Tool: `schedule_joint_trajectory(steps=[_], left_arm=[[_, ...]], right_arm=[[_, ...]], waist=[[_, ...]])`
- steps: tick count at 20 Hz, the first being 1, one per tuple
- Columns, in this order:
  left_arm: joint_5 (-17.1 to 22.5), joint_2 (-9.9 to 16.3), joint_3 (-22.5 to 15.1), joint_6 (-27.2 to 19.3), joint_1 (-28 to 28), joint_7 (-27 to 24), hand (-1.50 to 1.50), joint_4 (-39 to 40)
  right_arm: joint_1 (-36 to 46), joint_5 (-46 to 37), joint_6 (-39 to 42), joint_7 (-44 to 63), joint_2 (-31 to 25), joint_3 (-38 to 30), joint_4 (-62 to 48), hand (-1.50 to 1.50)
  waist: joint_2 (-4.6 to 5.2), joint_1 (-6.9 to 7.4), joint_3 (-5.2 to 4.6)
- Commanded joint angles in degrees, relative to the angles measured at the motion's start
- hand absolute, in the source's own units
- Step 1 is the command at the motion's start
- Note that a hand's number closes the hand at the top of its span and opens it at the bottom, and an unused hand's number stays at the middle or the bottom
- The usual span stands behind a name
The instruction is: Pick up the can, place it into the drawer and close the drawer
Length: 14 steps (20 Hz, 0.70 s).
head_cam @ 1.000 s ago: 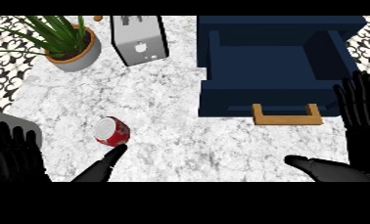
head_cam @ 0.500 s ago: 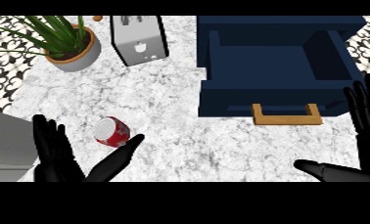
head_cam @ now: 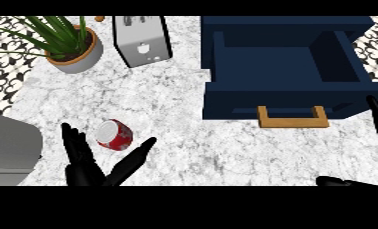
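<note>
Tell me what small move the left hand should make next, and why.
Probably ease the left hand forward and curl it round the red can: the can stands upright between the open fingers and thumb, ungrasped, and the drawer stands open.

The left robot hand [head_cam: 87,165] was matte black all over, with long, slim, tapered fingers and a thick, pointed thumb. A rounded grey object [head_cam: 16,150] showed beside it. Only black slivers showed of the right robot hand [head_cam: 344,182].
</note>
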<state>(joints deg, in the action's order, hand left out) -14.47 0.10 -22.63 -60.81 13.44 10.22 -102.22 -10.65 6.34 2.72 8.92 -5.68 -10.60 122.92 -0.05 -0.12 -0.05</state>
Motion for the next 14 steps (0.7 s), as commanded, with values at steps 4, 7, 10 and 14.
schedule_joint_trajectory(steps=[4,7,10,14], left_arm=[[17.8,-0.1,6.3,0.4,-1.9,-16.6,-1.5,10.2],[21.8,-0.1,4.1,-2.1,-0.3,-22.2,-1.5,11.8],[26.4,-0.1,4.9,-1.4,-1.0,-26.1,-1.5,14.7],[36.6,-0.1,6.3,1.2,-2.9,-36.1,-1.5,22.2]], right_arm=[[2.3,1.9,-0.4,3.1,-0.2,-2.0,0.9,-1.5],[3.6,-1.5,-2.2,5.3,0.2,-0.5,2.7,-1.5],[-0.4,-0.9,0.5,0.9,1.4,-1.1,2.4,-1.5],[0.6,7.1,3.5,3.7,-2.3,-7.6,2.9,-1.5]], waist=[[0.01,0.17,-0.04],[0.01,0.26,-0.02],[0.0,0.07,0.02],[0.0,0.0,0.0]])
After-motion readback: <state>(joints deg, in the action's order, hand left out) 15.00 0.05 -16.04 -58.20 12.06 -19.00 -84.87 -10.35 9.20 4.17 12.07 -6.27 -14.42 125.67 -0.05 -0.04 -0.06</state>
